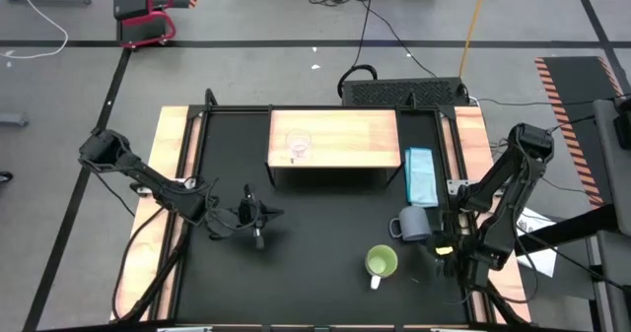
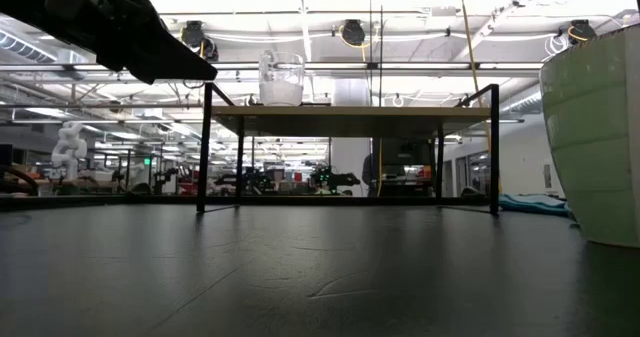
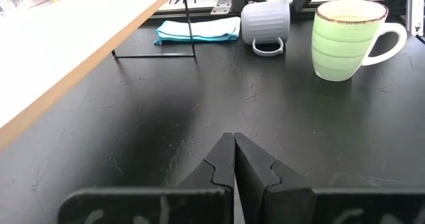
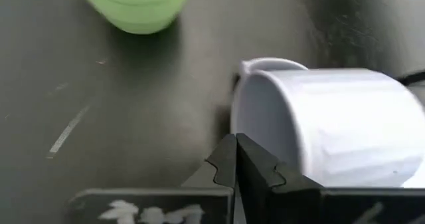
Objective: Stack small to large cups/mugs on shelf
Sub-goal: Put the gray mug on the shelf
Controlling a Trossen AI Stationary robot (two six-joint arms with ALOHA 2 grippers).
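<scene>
High view first: I am seeing the small clear glass cup [image 1: 298, 145] standing upright on the shelf [image 1: 345, 125], toward its left end, while the shelf itself is sitting along the far edge of the black tabletop [image 1: 306, 263]. I am reading the grey-blue mug [image 1: 413, 224] as lying on its side near the tabletop's right edge, handle toward the middle, and the lime-green mug [image 1: 382, 263] as standing upright just beside it, closer to the near edge, white handle pointing at that edge. A folded light-blue cloth [image 1: 420, 174] is lying between the shelf's right end and the grey-blue mug. I am keeping the left gripper [image 1: 258, 226] hovering over the left-centre of the tabletop, fingers clenched together with nothing between them; its wrist view is showing the pads meeting. The right gripper [image 1: 444, 256] is hanging at the right edge, just beside the grey-blue mug, fingers likewise pressed shut and grasping nothing.
</scene>
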